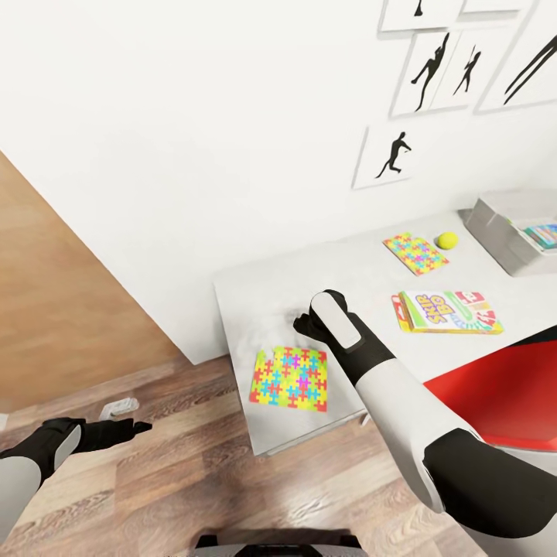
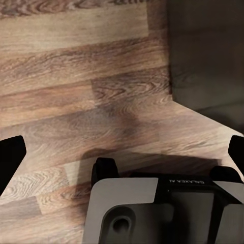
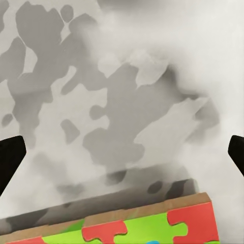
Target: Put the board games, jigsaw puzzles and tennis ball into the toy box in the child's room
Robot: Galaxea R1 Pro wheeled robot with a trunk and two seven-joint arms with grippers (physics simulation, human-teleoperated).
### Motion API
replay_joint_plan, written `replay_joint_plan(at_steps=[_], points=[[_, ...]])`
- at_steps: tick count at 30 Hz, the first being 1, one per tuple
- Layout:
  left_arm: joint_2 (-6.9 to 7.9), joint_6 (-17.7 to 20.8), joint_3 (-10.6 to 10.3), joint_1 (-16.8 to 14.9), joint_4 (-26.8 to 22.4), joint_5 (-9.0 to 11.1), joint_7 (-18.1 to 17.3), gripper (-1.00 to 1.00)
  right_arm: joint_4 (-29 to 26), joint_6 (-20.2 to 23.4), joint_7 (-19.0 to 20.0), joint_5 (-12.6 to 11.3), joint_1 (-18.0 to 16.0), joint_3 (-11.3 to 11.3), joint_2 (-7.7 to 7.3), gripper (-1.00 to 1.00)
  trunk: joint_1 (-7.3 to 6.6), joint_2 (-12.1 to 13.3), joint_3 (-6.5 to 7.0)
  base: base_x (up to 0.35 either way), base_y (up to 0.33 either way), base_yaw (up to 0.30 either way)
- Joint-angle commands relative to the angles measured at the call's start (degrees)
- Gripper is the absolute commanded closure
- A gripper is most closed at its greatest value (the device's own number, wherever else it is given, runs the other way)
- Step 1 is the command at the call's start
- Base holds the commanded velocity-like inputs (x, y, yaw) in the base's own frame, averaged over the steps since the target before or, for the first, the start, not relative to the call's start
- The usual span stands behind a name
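R arm's white forearm is closest to cam in head view, reaching over table (image 1: 255, 286) w/ right gripper (image 1: 303, 323) hovering above bare grey top, just past far edge of larger jigsaw puzzle (image 1: 289, 377). R wrist view: finger tips at both frame edges, spread wide, nothing between them; puzzle's red/green edge (image 3: 152, 223) just under the gripper, no contact visible.

Rel to table:
- larger puzzle lies flat near the front corner, close to edge.
- smaller jigsaw puzzle (image 1: 415, 253) further back, toward wall.
- tennis ball (image 1: 446, 240) just beside smaller puzzle, apart from it, between it and toy box (image 1: 495, 232).
- SKIP-BO board game (image 1: 447, 312) flat mid-table, well apart from both puzzles.
- toy box at far end by wall; something colourful inside (image 1: 541, 234), can't tell what.
- red seat-like surface (image 1: 495, 394) at the table's near side, beside R arm.

Left gripper (image 1: 124, 427) off the table, low over wood-plank floor (image 1: 155, 480). L wrist view: fingers wide apart, empty, floor + robot base (image 2: 152, 213) below.

Wall pics w/ black silhouettes (image 1: 392, 157) above table.
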Motion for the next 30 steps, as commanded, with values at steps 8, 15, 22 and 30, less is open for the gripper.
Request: replay_joint_plan(at_steps=[8, 15, 22, 30], points=[[0.00, 0.59, 0.33, -0.02, -0.04, 0.37, -0.07, -1.00, -0.03, 0.42, -0.39, -0.31, -0.05, 0.05, 0.00, -1.00, 0.03, -0.10, -0.84, 0.000, 0.000, 0.000], [0.03, 0.59, 0.34, -0.03, -0.02, 0.38, -0.07, -1.00, -0.03, 0.44, -0.38, -0.31, -0.05, 0.05, 0.00, -1.00, 0.03, -0.10, -1.50, 0.000, 0.000, 0.000], [0.06, 0.59, 0.35, -0.04, -0.06, 0.37, -0.07, -1.00, -0.03, 0.44, -0.38, -0.31, 0.05, 0.07, 0.00, -1.00, 0.03, -0.10, -2.16, 0.000, 0.000, 0.000], [-0.01, 0.61, 0.34, -0.04, -0.02, 0.37, -0.07, -1.00, -0.03, 0.44, -0.38, -0.31, 0.16, 0.13, 0.00, -1.00, 0.03, -0.10, -2.78, -0.018, 0.000, 0.000]])
